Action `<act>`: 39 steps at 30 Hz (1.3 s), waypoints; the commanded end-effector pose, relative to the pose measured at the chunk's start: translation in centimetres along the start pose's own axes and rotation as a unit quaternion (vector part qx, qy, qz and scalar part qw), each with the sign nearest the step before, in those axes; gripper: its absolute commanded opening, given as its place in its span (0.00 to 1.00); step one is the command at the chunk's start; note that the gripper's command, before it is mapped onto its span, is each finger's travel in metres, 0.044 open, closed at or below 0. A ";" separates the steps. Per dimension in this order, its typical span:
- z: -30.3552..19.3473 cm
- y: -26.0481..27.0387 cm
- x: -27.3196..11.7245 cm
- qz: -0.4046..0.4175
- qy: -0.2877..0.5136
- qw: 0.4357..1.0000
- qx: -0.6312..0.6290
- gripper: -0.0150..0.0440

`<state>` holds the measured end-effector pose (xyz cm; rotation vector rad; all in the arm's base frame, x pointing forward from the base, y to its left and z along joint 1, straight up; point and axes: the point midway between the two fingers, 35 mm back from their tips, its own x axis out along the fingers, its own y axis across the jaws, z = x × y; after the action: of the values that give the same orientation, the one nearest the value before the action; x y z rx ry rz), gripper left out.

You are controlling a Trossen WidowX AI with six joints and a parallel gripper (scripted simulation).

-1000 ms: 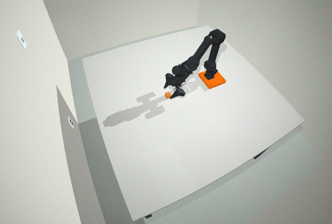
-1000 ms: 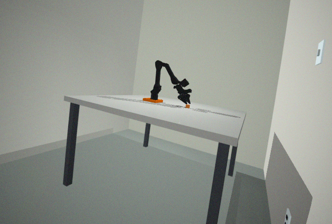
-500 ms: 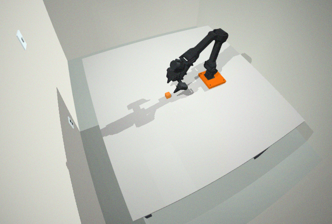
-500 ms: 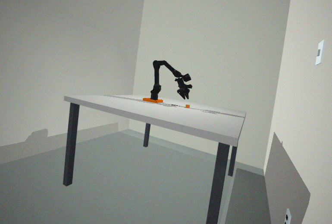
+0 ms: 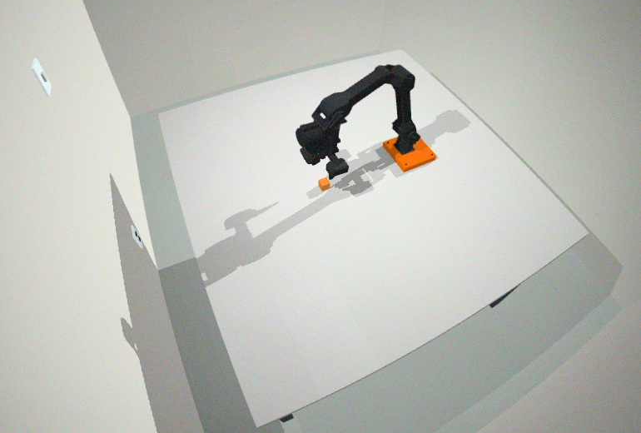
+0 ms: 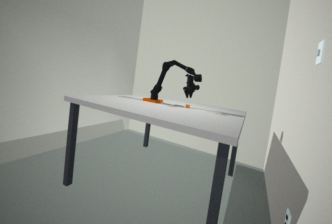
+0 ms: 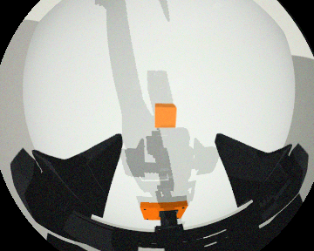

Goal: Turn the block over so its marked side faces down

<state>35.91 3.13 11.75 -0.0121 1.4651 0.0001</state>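
A small orange block (image 5: 324,184) (image 6: 187,106) (image 7: 166,117) rests flat on the white table (image 5: 374,267) (image 6: 133,110) (image 7: 234,70). The wrist view shows its plain orange top and a darker orange strip of one side. No mark shows on the faces in view; its underside is hidden. My gripper (image 5: 320,171) (image 6: 188,97) (image 7: 171,139) is open and empty. It points down and hangs above the table, over and slightly to the arm-base side of the block, touching nothing. In the wrist view the block lies a little beyond the line between the fingertips.
The arm's orange base plate (image 5: 423,155) (image 6: 146,100) (image 7: 149,211) is fixed to the table behind the gripper. Shadows of the arm fall across the table around the block. Walls stand beyond the table's edges.
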 end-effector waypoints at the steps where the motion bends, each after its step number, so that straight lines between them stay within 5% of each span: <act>1: 0.2 0.0 -0.1 0.003 0.033 0.999 0.000 1.00; 39: -0.3 0.0 7.4 0.003 0.033 0.999 0.000 1.00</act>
<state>36.67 3.07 5.30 -0.0087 1.5167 -0.0008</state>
